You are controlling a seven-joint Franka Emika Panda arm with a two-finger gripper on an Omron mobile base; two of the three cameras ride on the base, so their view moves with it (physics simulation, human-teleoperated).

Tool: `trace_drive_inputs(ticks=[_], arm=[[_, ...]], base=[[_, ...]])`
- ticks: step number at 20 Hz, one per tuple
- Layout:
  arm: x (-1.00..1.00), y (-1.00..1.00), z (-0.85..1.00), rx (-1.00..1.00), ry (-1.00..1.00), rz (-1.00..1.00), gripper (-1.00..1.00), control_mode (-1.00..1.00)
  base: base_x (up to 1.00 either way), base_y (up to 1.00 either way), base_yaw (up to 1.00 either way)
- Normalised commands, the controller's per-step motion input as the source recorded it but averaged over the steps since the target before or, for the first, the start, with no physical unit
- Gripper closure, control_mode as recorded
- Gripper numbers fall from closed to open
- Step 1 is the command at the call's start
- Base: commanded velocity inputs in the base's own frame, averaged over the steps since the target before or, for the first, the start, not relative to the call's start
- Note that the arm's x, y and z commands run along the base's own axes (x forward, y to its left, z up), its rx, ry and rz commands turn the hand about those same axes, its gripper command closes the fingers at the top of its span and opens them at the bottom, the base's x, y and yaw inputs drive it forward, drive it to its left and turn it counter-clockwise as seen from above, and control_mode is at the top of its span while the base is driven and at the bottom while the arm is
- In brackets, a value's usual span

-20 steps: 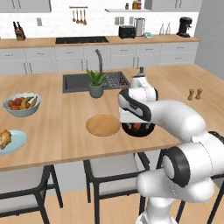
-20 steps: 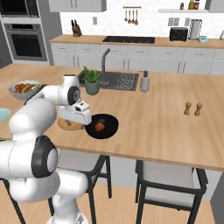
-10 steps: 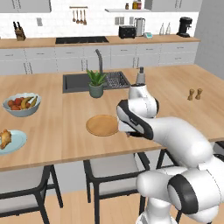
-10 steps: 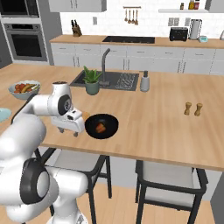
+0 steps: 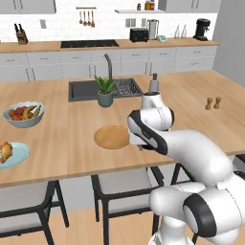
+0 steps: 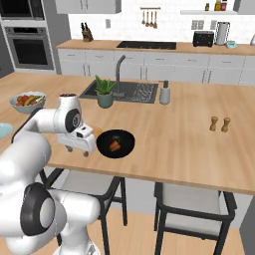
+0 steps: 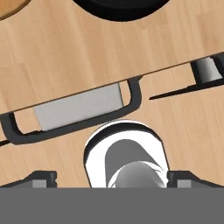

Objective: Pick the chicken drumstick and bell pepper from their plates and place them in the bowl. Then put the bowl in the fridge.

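Sitting left of centre in the right base view, the black bowl [image 6: 115, 143] rests on the desk [image 6: 174, 129] with the bell pepper [image 6: 114, 145] inside it, the claw [image 6: 79, 145] just beside its left rim. In the left base view the wooden plate [image 5: 112, 137] lies at centre, and the drumstick [image 5: 5, 150] sits on the blue plate [image 5: 14, 155] at the left edge. The claw is spread; nothing shows in its hold.

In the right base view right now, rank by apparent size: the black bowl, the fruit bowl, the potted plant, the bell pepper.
1. black bowl
2. fruit bowl, near the same width but farther back, so unsure
3. potted plant
4. bell pepper, inside the black bowl
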Motion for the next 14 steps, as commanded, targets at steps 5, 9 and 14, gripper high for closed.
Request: trace_drive_inputs(ticks=[5,9,14], arm=[[-0.08,0.12,0.00,0.00,0.00,0.00,-1.00,1.00],[0.00,0.00,0.00,0.00,0.00,0.00,-1.00,1.00],[0.00,0.00,0.00,0.00,0.00,0.00,-1.00,1.00]], base=[[-0.05,0.76,0.00],[0.01,0.81,0.00],[0.17,0.51,0.00]])
